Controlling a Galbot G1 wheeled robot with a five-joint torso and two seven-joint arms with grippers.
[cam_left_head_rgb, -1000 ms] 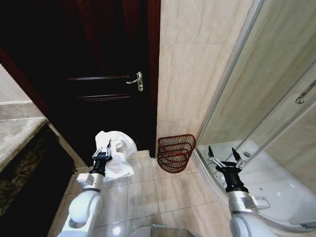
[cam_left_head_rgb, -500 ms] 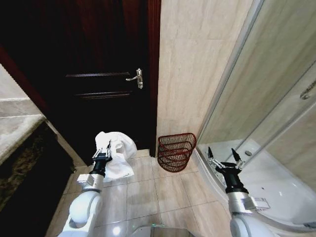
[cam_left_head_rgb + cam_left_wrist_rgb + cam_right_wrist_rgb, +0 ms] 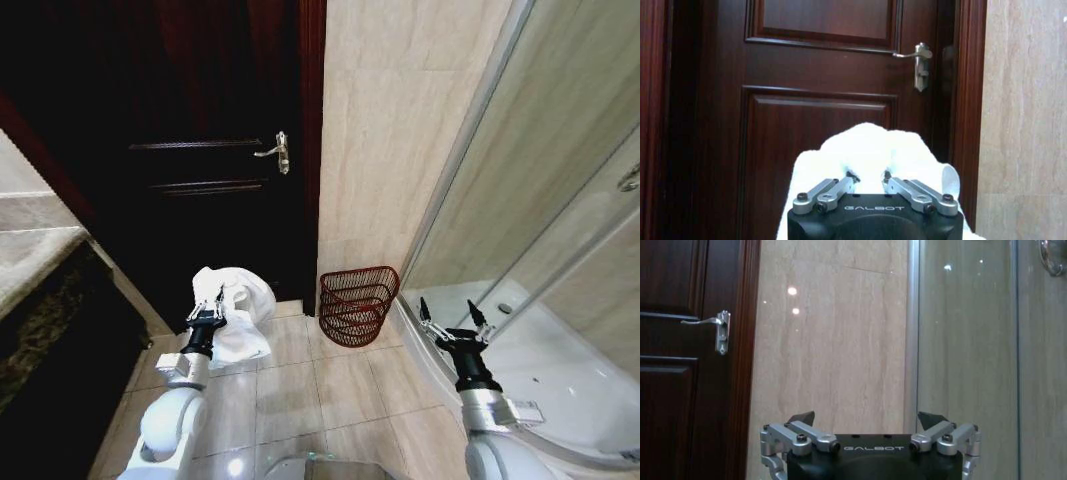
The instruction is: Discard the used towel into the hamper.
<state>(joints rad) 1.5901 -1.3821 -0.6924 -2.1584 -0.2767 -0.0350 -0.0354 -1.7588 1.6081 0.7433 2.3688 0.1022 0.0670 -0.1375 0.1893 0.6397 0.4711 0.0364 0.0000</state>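
A crumpled white towel (image 3: 238, 310) hangs from my left gripper (image 3: 212, 306), which is shut on it and held above the floor in front of the dark door. In the left wrist view the towel (image 3: 870, 152) bulges up between the closed fingers (image 3: 833, 187). The hamper (image 3: 356, 306), a small reddish-brown openwork basket, stands on the tiles against the beige wall, to the right of the towel and some way ahead. My right gripper (image 3: 447, 318) is open and holds nothing, raised beside the shower base to the right of the hamper. The right wrist view shows its spread fingers (image 3: 805, 418).
A dark wooden door (image 3: 200, 180) with a metal handle (image 3: 278, 152) stands ahead on the left. A stone counter (image 3: 40, 270) runs along the left side. A glass shower enclosure (image 3: 560, 230) with a white base (image 3: 540, 370) takes up the right. Beige floor tiles (image 3: 300, 385) lie between.
The whole head view has shifted slightly, so the camera has moved a little; the door handle sits higher in the picture. Both grippers keep their poses, and the towel stays held.
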